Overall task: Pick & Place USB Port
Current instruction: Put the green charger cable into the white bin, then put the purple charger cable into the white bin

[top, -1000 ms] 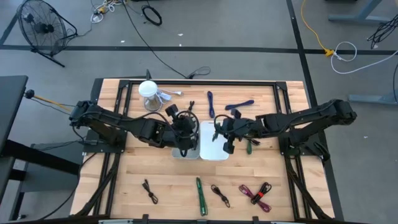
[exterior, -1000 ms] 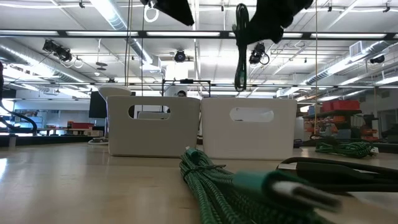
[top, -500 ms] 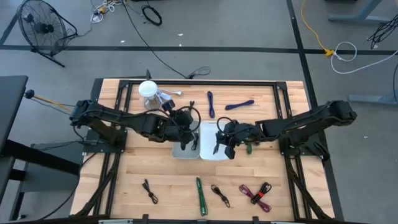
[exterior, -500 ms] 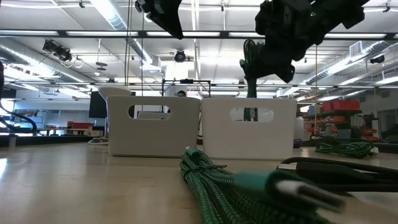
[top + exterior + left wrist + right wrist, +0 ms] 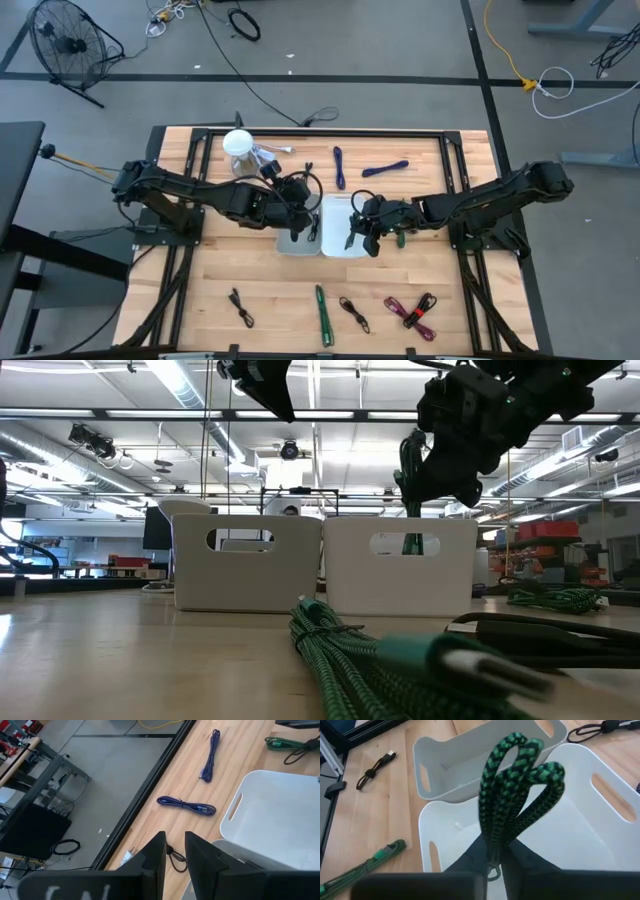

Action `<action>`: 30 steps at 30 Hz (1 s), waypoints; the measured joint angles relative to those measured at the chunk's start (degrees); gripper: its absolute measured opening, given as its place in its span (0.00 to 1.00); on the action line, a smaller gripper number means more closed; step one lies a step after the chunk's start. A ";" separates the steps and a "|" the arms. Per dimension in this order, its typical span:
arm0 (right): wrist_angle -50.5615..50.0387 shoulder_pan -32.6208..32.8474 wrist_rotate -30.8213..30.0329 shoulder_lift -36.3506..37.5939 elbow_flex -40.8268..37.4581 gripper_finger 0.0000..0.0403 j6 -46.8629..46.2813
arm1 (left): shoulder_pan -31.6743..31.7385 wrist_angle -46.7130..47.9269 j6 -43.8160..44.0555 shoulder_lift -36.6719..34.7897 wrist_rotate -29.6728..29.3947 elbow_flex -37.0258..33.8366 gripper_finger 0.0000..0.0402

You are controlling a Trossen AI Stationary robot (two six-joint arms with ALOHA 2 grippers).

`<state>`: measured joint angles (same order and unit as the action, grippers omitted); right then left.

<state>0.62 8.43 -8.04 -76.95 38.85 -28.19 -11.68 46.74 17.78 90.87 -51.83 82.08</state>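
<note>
My right gripper [image 5: 492,856] is shut on a coiled green-and-black braided cable [image 5: 515,785]. It hovers above the white bin [image 5: 338,212]. In the low view the cable [image 5: 409,480] hangs from that gripper [image 5: 428,468] down into the bin [image 5: 400,565], and it shows through the handle slot. My left gripper [image 5: 175,851] is above the far end of the grey bin [image 5: 296,243]. Its fingers stand a narrow gap apart with nothing between them. My right gripper pinches the cable bundle between its two fingers at one end of the coil [image 5: 494,842]. It comes from above, slanting down. The bundle's looped end [image 5: 527,750] points away from the fingers and hangs into the white bin. Whether it touches the bin floor is hidden by the bin wall.
Both bins stand side by side mid-table. Loose cables lie around them: two blue [image 5: 338,165] [image 5: 385,168] at the far side, a green one [image 5: 400,237] right of the white bin, and green [image 5: 322,312], black [image 5: 240,305] [image 5: 353,312] and magenta [image 5: 412,310] ones near the front. A clear jar with a white lid [image 5: 238,150] stands far left.
My right gripper has come down toward the white bin and shifted a little toward the near edge, staying shut. The green cable first hung clear above the bin rim, and its lower end now dips inside the bin. My left gripper has shifted slightly over the grey bin.
</note>
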 joint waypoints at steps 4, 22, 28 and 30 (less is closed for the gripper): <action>0.09 0.00 -0.51 0.00 0.00 0.19 0.79 | 0.00 -0.02 0.02 0.00 0.00 0.00 0.19; -1.85 -0.57 -17.53 0.00 0.00 0.43 2.30 | 0.00 0.01 1.14 0.00 0.04 0.00 0.19; -2.39 -3.89 -20.53 0.00 -0.02 0.44 7.91 | -0.04 0.02 1.16 0.00 1.03 0.00 0.19; -4.37 -5.67 -21.54 0.00 -0.02 0.44 10.07 | -0.04 0.03 1.16 0.00 1.03 0.00 0.19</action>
<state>-3.75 2.76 -29.58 -76.95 38.83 -18.12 -11.73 46.76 18.94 90.87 -50.81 82.08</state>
